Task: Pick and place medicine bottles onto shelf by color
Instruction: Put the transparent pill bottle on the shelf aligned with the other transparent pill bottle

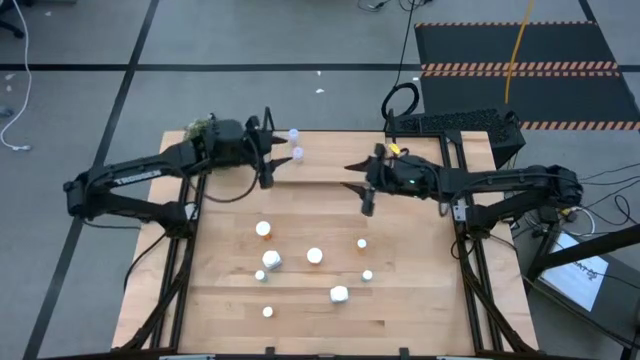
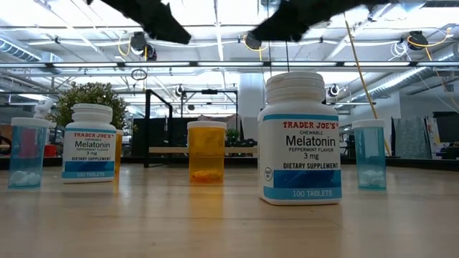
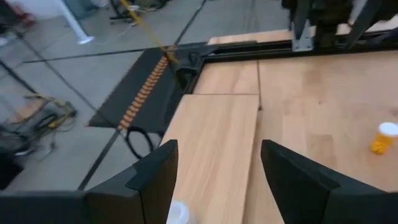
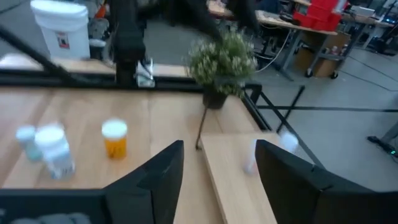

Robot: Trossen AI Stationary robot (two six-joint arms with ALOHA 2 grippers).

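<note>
Currently, the left gripper (image 1: pixel 268 152) hangs over one end of the shelf (image 1: pixel 330 168), fingers spread and empty. Two pale bottles (image 1: pixel 296 144) stand on that end, just beside its fingertips; the left wrist view shows a white cap (image 3: pixel 178 211) between the fingers (image 3: pixel 155 180).

The right gripper (image 1: pixel 362 183) hangs over the middle of the shelf, about half open and holding nothing. The remaining bottles (image 1: pixel 314 256) stand scattered on the table (image 1: pixel 420 300), apart from both grippers on the side away from the shelf. An orange bottle (image 1: pixel 263 229) is the nearest of these to the left gripper.

Judgement: the next pick falls due. Descend vertically over one cap, centre the fingers, and close gently; these small bottles will tip easily. Keep colours grouped.
</note>
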